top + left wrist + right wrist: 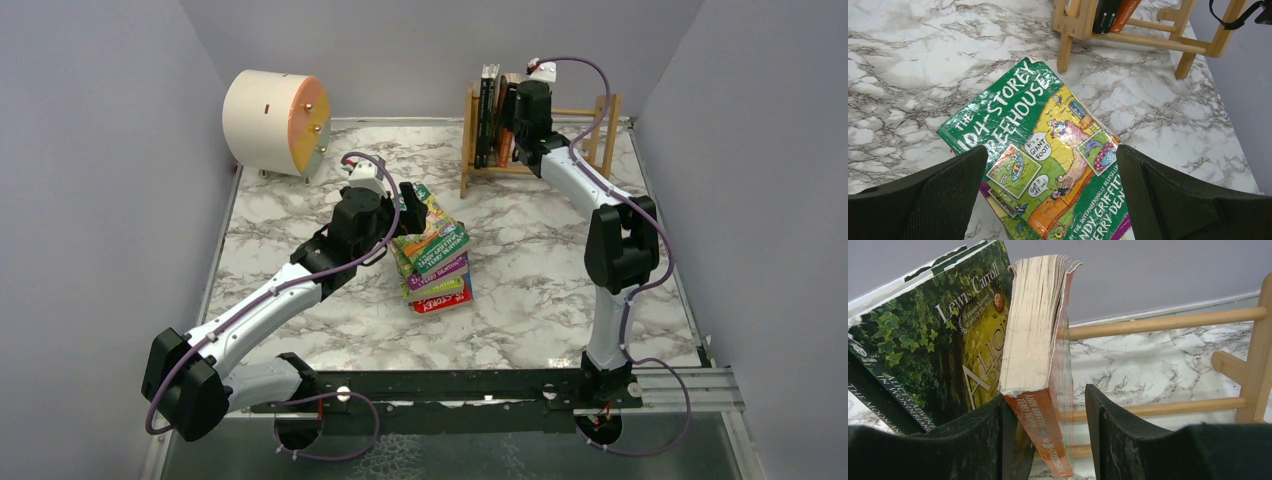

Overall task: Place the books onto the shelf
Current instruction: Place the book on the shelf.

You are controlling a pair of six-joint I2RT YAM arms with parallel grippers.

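R pincer (1044, 395) half spread round orange book (1030, 330) on shelf (1168, 322), L pincer (1051, 149) spread wide over green book (1013, 100)

I'm driving this in a robot lab cell: plain grey walls (90, 180) close the marble-print surface (540, 300) on the left, far and right, and the left arm (262, 305) and right arm (603, 335) bolt to a black rail (450, 383) at its near edge.

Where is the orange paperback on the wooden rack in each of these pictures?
Top external: upper right, the orange book sits in the shelf, partly hidden by the right arm.
Left wrist: top edge, only its spine shows.
Right wrist: centre, page edges facing the camera.
Shared landmark: the shelf's wooden rails.
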